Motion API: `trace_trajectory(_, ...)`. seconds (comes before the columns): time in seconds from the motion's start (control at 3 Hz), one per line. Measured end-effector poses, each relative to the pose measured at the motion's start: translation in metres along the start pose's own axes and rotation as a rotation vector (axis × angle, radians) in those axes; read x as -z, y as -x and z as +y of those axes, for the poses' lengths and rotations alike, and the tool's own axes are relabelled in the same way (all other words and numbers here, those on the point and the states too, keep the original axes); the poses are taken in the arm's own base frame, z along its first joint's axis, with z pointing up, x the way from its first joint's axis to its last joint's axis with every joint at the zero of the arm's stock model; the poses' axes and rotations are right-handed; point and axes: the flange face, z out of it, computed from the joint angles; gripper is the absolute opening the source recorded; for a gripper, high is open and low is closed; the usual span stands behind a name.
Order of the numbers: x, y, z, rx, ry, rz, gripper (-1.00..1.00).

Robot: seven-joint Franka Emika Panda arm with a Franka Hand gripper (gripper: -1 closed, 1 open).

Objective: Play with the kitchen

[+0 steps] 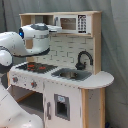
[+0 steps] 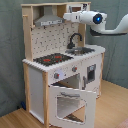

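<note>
The kitchen (image 2: 60, 65) stands on a light wooden floor (image 2: 112, 107) in front of a grey curtain backdrop (image 2: 10, 60). Its counter (image 1: 102, 78) carries one black-and-red stovetop (image 1: 36, 66), one silver sink (image 1: 71, 74) and one black faucet (image 1: 83, 60). Above the stovetop hangs one grey hood (image 2: 47, 20); beside it, over the sink, sits one small microwave cabinet (image 1: 74, 23). Below the stovetop, one windowed oven door (image 2: 70, 102) stands swung out sideways and open. One white robot arm (image 2: 95, 19) reaches in at hood height. Its pincer (image 2: 66, 16) points toward the microwave cabinet; how wide it stands cannot be told.
</note>
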Motion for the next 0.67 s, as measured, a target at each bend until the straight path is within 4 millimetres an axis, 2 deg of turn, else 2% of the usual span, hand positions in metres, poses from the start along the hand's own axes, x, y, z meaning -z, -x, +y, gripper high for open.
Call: trace_trajectory(0.67,0.029,0.011,-0.007,-0.01,0.023,0.027,-1.0)
